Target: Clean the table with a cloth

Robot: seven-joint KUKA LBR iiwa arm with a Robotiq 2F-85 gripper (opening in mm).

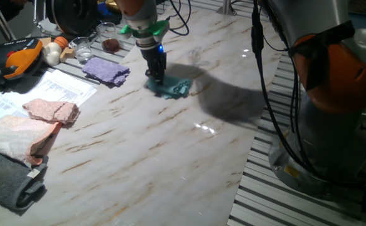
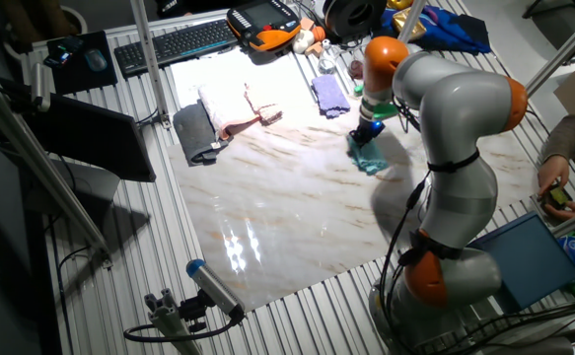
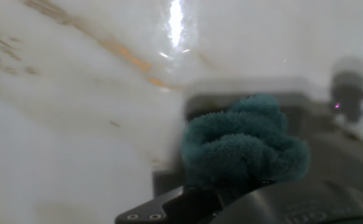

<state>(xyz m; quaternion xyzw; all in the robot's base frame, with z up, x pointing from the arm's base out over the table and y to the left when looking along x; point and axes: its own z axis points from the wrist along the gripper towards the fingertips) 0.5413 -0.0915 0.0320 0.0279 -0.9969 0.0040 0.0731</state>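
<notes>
The claw [image 1: 157,78] stands upright on the white marble surface [image 1: 170,144], with its two fingers closed on the teal cloth [image 1: 172,88]. In the hand view, a bunched part of the cloth [image 3: 243,146] is squeezed between the fingers and bulges out in front of them. The rest of the cloth lies flat on the surface, spreading to one side of the fingers. It is in the far half of the slab, away from the edges.

A purple cloth [image 1: 106,69] lies near it at the edge of the marble, apart from the teal one. Two pink cloths [image 1: 32,125] lie further along, near the edge, and one rests partly on a printed paper sheet [image 1: 57,88]. A dark grey cloth [image 1: 10,179] lies beside them at the corner. In the other fixed view, the teal cloth [image 2: 371,158] is just under the arm's wrist.
</notes>
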